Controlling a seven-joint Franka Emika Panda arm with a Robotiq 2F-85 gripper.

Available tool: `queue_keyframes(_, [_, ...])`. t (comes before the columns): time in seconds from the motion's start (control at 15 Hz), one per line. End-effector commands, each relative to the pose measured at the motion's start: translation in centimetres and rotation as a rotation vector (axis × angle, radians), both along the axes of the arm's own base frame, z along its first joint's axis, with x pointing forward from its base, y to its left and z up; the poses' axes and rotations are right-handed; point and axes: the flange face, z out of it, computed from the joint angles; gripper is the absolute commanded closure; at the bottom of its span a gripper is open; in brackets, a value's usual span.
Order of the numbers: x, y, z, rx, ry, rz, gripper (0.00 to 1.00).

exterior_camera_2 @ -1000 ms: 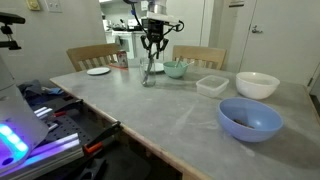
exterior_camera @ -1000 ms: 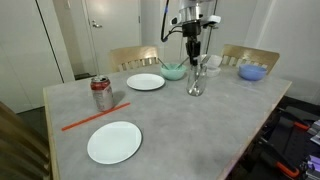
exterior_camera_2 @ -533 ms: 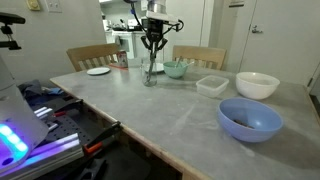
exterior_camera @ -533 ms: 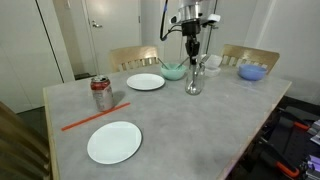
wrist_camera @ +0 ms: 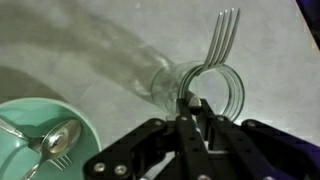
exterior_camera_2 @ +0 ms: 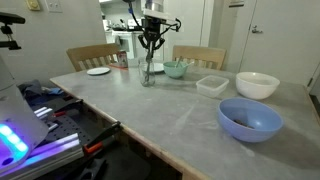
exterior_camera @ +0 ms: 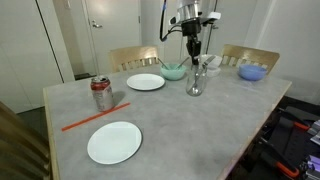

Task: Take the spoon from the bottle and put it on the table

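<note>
Gripper (exterior_camera: 192,52), clamped on the spoon (exterior_camera: 193,68), has risen above the bottle (exterior_camera: 194,86).

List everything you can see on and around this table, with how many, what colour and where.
table: one, speckled grey, under everything
plates: two, white; one near the front edge, one farther back
soda can: one, red, beside the stick
stick: one, orange-red, flat between can and front plate
bottle: one, clear glass, upright under the gripper
metal utensil: one, silver, fork tines showing, at the bottle's mouth
teal bowl: one, behind the bottle, holding cutlery
blue bowl: one, near a table edge
white bowl: one, beside the blue bowl
clear container: one, between teal and white bowls
chairs: two, wooden, far side
gripper: one, black, above the bottle, closed on the utensil
</note>
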Motion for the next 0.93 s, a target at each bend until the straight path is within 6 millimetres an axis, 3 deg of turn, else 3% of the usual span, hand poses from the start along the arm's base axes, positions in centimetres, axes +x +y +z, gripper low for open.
queue_keyframes(0.0, [-0.2,0.4,1.3,-0.028,0.02,0.0,0.96])
queue_keyframes(0.4, [0.3,1.1,2.9,-0.033,0.009,0.006,0.96])
queue_keyframes(0.87, [-0.3,2.4,7.1,-0.06,0.001,0.028,0.96])
